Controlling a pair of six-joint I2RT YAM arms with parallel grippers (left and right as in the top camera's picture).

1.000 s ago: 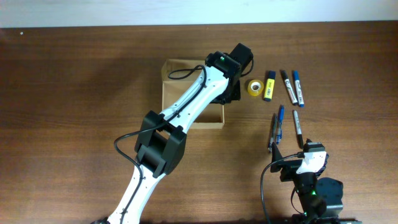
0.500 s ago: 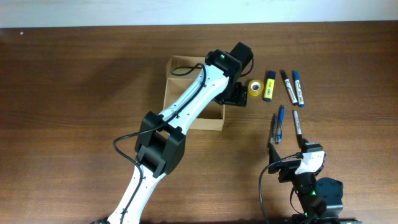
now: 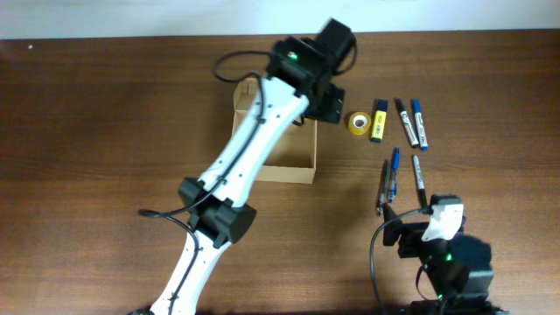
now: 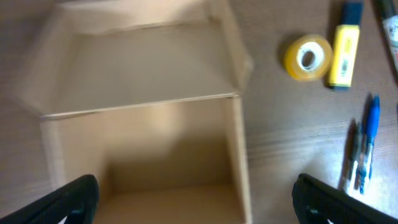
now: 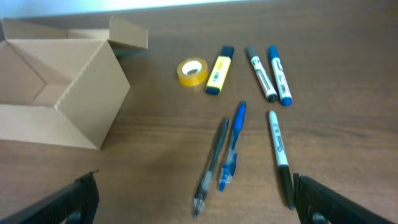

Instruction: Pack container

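The container (image 3: pixel 293 153) is an open tan cardboard box, with my left arm lying across it in the overhead view. Its empty inside (image 4: pixel 168 149) fills the left wrist view, and its lid flap stands up at the far side. My left gripper (image 3: pixel 319 103) hovers over the box's far right corner; in its own view the left gripper (image 4: pixel 199 211) is open and holds nothing. My right gripper (image 3: pixel 411 226) is at the near right, open and empty. In its own view the right gripper (image 5: pixel 199 211) faces the container (image 5: pixel 56 93) and the loose pens.
Right of the box lie a yellow tape roll (image 3: pixel 358 123), a yellow highlighter (image 3: pixel 379 121), a black marker (image 3: pixel 405 121) and a blue marker (image 3: pixel 420 123). Nearer me are a blue pen (image 3: pixel 394 173), a grey pen (image 3: pixel 383 185) and another black marker (image 3: pixel 419 179).
My left gripper has opened and moved from the box's right wall toward the far edge of the table. The right arm has shifted slightly to the right.
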